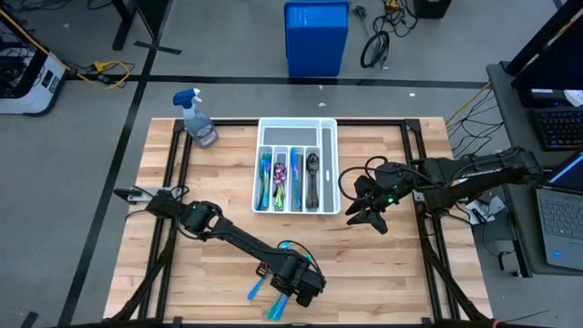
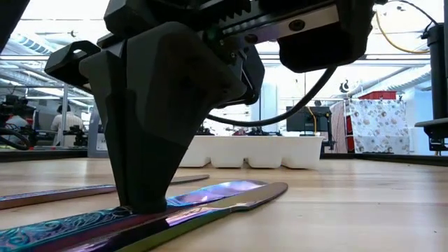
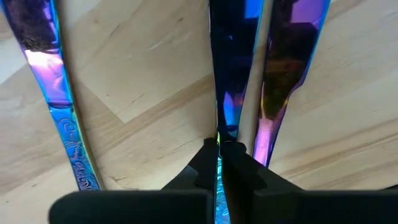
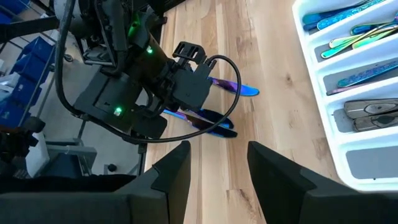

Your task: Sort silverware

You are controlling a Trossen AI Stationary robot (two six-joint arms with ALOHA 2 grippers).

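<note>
Down at the near edge of the table (image 1: 410, 273), the left gripper (image 1: 293, 284) is pressed to the wood with its fingers pinched together on the slim handle of an iridescent blue knife (image 3: 229, 68), which lies flat and, as far as the low view shows, is not yet lifted. Just beside it lie two more loose pieces, one on each side: a second iridescent piece (image 3: 287, 68) almost touching it, and a blue-teal patterned handle (image 3: 62, 118) a little farther off; whether these are knives or forks cannot be told. Farther back, at mid-table, the right gripper (image 1: 372, 215) hovers beside the tray with its fingers spread apart and nothing between them. Beyond that sits the white tray (image 1: 258, 159), where blue-teal pieces (image 1: 266, 173), rainbow-coloured ones (image 1: 281, 173) and a dark spoon (image 1: 312, 173) already rest in separate long compartments. Judging by this, the sorting looks mostly done: roughly three pieces remain on the wood, and the gripped knife should be the next to go. A spray bottle (image 1: 197, 118) stands at the far left corner.
</note>
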